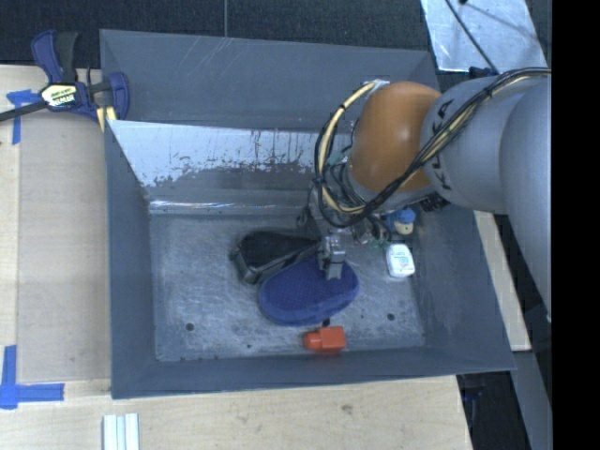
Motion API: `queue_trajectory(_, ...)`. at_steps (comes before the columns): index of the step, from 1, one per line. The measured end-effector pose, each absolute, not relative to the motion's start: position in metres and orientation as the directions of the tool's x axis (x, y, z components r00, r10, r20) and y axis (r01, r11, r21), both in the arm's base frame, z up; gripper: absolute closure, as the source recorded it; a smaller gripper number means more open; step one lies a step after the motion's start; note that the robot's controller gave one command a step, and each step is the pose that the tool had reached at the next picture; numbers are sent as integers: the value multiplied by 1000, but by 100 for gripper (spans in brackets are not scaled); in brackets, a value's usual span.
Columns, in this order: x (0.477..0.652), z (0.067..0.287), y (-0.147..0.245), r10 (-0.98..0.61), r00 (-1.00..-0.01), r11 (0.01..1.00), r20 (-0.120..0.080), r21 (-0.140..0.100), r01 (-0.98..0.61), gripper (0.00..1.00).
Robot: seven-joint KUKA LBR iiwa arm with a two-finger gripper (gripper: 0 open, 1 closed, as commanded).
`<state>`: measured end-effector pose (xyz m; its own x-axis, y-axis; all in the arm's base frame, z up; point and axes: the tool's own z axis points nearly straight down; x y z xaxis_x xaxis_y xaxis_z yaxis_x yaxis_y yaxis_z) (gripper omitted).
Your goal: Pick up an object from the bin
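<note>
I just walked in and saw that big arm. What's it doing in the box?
A robot arm reaches into the grey bin from the right. Its gripper is down at the blue oval pad in the middle. A black object lies just left of the pad, a small orange-red block in front, a small white thing to the right.

The scene is lit from above at moderate brightness. The sloped back wall of the bin [216,148] is caught by the light as a pale band, while its floor is left dimmer. A soft sheen is seen on the orange cover [394,134] of the arm [511,148], and a shadow is cast beneath it. The ground behind the bin is left dark.
</note>
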<state>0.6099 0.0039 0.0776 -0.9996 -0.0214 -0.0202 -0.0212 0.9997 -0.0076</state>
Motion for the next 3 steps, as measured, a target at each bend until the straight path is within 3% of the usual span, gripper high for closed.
queue_trajectory(1, 607, 74, 4, -18, -1000, 1000, -10, -3, -18, 100)
queue_trajectory(2, 606, 72, 5, -19, -1000, 1000, -8, -1, -19, 0)
queue_trajectory(3, 498, 70, -24, -239, -971, 971, 2, -1, -239, 0)
